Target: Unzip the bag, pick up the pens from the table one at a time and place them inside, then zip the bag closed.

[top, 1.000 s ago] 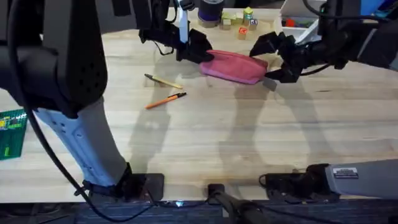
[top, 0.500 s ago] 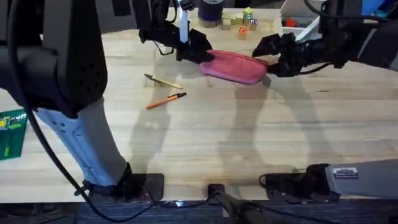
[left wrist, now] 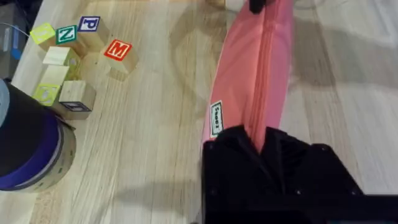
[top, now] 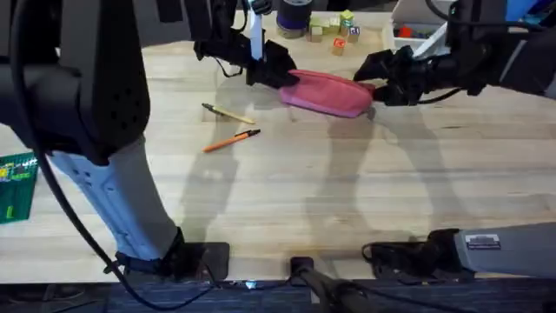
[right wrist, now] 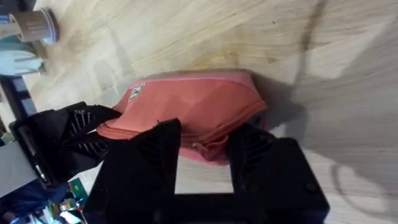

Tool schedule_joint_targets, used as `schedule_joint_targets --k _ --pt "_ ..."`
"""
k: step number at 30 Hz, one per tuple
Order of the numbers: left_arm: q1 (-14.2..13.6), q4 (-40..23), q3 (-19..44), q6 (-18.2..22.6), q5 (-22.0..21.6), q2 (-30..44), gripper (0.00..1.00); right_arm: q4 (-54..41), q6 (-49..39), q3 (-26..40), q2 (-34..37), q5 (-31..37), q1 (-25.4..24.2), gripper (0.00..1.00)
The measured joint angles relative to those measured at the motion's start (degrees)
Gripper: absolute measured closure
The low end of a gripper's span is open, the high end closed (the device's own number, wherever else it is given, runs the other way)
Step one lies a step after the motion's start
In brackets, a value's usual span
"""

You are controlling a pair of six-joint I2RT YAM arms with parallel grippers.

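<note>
While your left gripper (left wrist: pixel 272 146) clamps one end of the pink bag (top: pixel 328 93) at the table's (top: pixel 347 191) far side, your right gripper (right wrist: pixel 205 152) straddles the other end, fingers spread; both pens (top: pixel 231 139) lie nearby.

Light wood table (top: pixel 365 191); lettered blocks (left wrist: pixel 68 68), purple-banded jar (left wrist: pixel 28 155) at far edge.

Near half of the counter (top: pixel 347 200) lies open; letter blocks (top: pixel 334 30) and a purple-banded roll (top: pixel 294 17) crowd behind the pouch (top: pixel 328 92).
</note>
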Motion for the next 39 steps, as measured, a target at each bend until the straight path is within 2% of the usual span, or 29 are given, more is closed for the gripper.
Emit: schedule_joint_targets --k 7,10,12,13,15,16,28,35,39 --pt "0.00 0.00 0.00 0.00 0.00 0.00 0.958 -0.29 0.00 -0.02 -0.44 -0.40 -0.48 0.604" --pt "0.00 0.02 0.00 0.00 -0.02 0.00 0.958 -0.42 -0.25 -0.02 -1.44 -0.51 -0.87 0.663" --pt "0.00 0.02 0.00 0.00 -0.04 0.00 0.958 -0.50 -0.74 -0.09 -2.43 -0.55 -1.08 0.730" --pt "0.00 0.04 0.00 0.00 -0.07 0.00 0.958 -0.61 -1.06 -0.15 -2.89 -0.54 -1.14 0.780" --pt "0.00 0.02 0.00 0.00 -0.15 0.00 0.958 -0.92 -1.65 -0.25 -3.52 -0.40 -1.19 0.941" --pt "0.00 0.02 0.00 0.00 -0.13 0.00 0.958 -1.03 -1.88 -0.28 -3.69 -0.38 -1.22 0.959" --pt "0.00 0.00 0.00 0.00 -0.13 0.00 0.958 -1.33 -2.46 -0.33 -4.12 -0.36 -1.22 0.972" --pt "-0.11 -0.16 0.00 0.00 0.38 0.00 0.958 -2.60 -5.71 -0.50 -9.24 -0.10 -1.18 0.970" --pt "-0.56 -0.20 0.00 0.00 0.59 0.00 0.958 -2.61 -11.27 -0.50 -11.82 0.37 -0.65 0.970"
